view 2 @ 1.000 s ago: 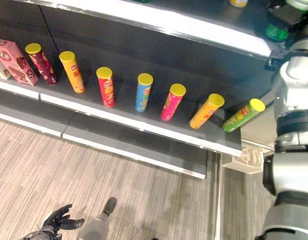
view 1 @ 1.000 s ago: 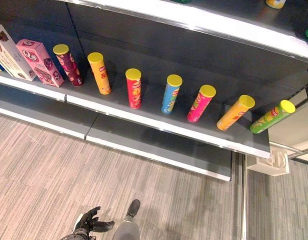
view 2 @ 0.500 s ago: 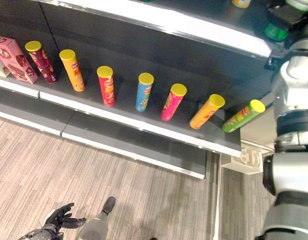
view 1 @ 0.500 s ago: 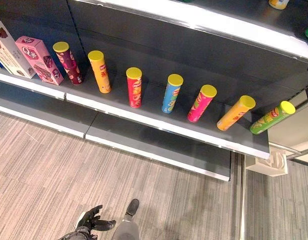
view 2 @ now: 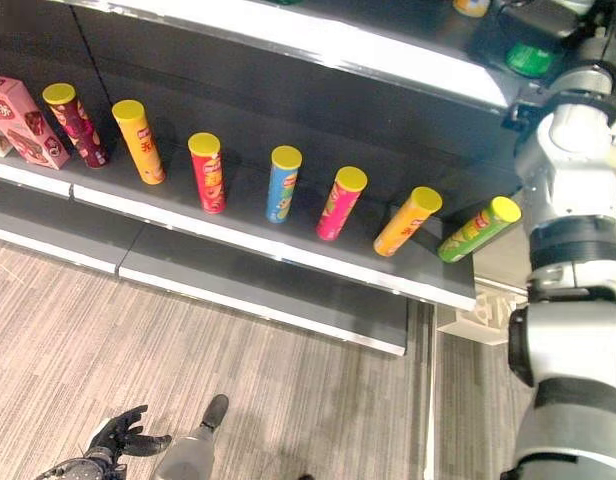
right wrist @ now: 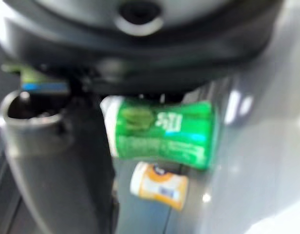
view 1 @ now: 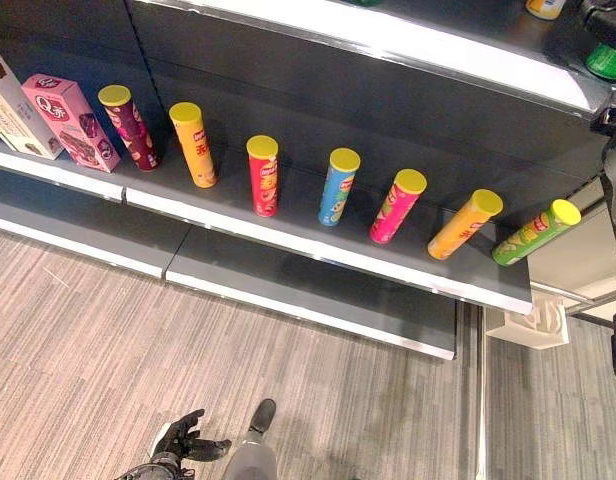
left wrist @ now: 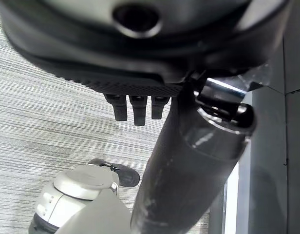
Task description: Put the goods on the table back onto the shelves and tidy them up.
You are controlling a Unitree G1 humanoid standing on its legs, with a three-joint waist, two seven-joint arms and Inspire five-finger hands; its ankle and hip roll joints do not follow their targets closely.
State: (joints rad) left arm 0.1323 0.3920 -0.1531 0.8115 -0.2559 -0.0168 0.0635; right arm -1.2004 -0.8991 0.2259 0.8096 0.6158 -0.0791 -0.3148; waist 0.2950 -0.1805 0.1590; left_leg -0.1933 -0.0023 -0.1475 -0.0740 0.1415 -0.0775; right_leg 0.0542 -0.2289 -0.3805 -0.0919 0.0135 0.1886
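My right hand [view 2: 536, 18] is raised to the upper shelf [view 1: 388, 35] at the far right, its fingers spread open beside a green bottle [view 2: 533, 58]. The right wrist view shows that green bottle [right wrist: 162, 134] lying sideways just past the thumb [right wrist: 33, 126], with a small orange bottle [right wrist: 159, 185] beyond it on the shelf. My left hand [view 1: 183, 445] hangs low over the floor, open and holding nothing; its fingers [left wrist: 134, 107] point down at the carpet.
On the middle shelf [view 1: 318, 255] stands a spaced row of several yellow-lidded chip cans, from a maroon can [view 1: 130, 128] to a green can [view 1: 533, 233]. A pink box [view 1: 68, 120] and a white box [view 1: 8, 100] stand at its left. A bare lower shelf [view 1: 308, 290] juts out beneath.
The camera has shifted slightly. My right hand has opened at the upper shelf beside the green bottle. The left hand hangs as before.
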